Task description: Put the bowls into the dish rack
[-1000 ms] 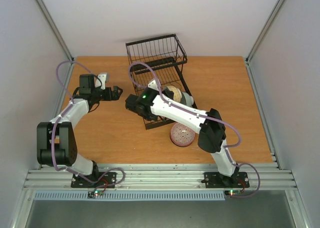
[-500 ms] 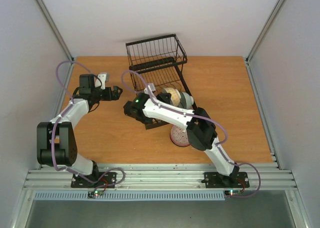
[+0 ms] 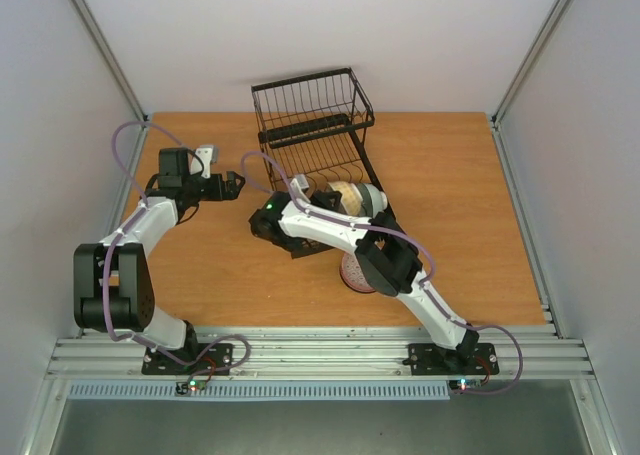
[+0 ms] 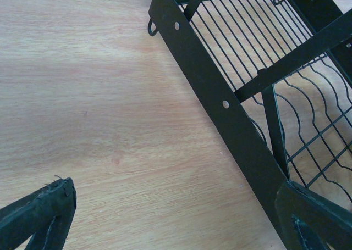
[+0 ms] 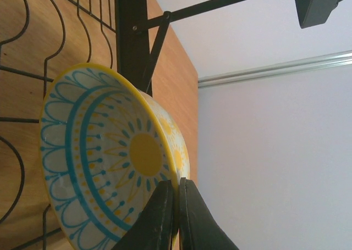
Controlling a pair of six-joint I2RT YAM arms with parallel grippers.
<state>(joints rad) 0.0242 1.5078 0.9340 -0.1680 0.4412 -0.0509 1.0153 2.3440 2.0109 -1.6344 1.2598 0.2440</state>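
The black wire dish rack (image 3: pixel 312 125) stands at the back centre; it also shows in the left wrist view (image 4: pixel 220 90) and in the right wrist view (image 5: pixel 129 35). A pale green bowl (image 3: pixel 372 197) stands on edge in its slots. A pink-patterned bowl (image 3: pixel 355 272) lies on the table, partly under my right arm. My right gripper (image 3: pixel 262 223) (image 5: pixel 177 181) is shut on the rim of a blue-and-white bowl with a yellow centre (image 5: pixel 104 173), held on edge over the rack's near right part. My left gripper (image 3: pixel 232 183) is open and empty, left of the rack.
The wooden table (image 3: pixel 210 265) is walled by white panels on three sides. My right arm's elbow (image 3: pixel 385 265) hangs over the pink-patterned bowl. The rack's tall basket section (image 3: pixel 310 100) is at the far end.
My right arm has folded, its elbow swinging left. Its gripper with the bowl has shifted slightly towards me over the rack's near right part. The left arm has not moved.
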